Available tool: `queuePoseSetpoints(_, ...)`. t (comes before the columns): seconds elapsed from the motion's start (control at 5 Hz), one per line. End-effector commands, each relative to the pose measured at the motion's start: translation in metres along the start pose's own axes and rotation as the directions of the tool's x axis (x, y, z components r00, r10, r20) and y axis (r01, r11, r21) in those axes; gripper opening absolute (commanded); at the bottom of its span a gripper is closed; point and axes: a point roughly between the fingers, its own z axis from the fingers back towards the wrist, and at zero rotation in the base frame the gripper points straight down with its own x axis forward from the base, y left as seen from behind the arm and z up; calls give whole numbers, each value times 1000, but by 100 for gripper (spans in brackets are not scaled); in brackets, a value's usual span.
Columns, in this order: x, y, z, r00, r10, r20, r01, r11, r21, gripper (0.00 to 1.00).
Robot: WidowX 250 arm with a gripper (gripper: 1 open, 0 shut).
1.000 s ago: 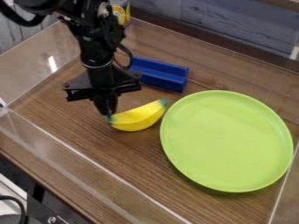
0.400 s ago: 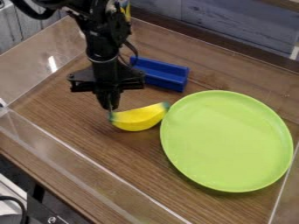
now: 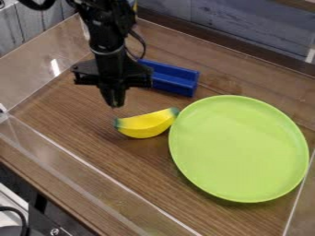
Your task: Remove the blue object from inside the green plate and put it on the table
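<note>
The blue object (image 3: 171, 78), a rectangular block, lies on the table (image 3: 74, 138) behind the arm, outside the green plate (image 3: 238, 146). The lime-green plate sits at the right with nothing in it. My gripper (image 3: 113, 101) points down just left of the blue block and above the left end of a yellow banana (image 3: 145, 123). Its fingers are shut with nothing between them, and it hangs clear of the banana.
The banana lies on the wood just left of the plate's rim. Low clear acrylic walls (image 3: 37, 55) edge the tabletop on the left and front.
The gripper has lifted off the banana's left end and drifted up and back toward the blue block, with the wrist rolling a little. The banana has shifted slightly; block and plate have stayed put.
</note>
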Motion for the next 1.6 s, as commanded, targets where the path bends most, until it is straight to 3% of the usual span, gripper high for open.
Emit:
queuePoseSetpoints(0.0, 16, -9, 13, 999, 1, 48, -1, 1000, -8, 0)
queuePoseSetpoints(0.2, 21, -18, 13, 999, -12, 47, 12, 1000, -5, 0)
queuePoseSetpoints(0.4, 20, -36, 10, 997, -70, 45, 71, 997, -15, 100)
queuePoseSetpoints(0.6, 24, -59, 8, 992, -121, 44, 122, 992, -28, 0)
queuePoseSetpoints(1.0, 39, -88, 1, 978, -203, 53, 205, 977, -51, 0)
queuePoseSetpoints(1.4, 33, -102, 13, 978, -198, 62, 200, 979, -43, 0)
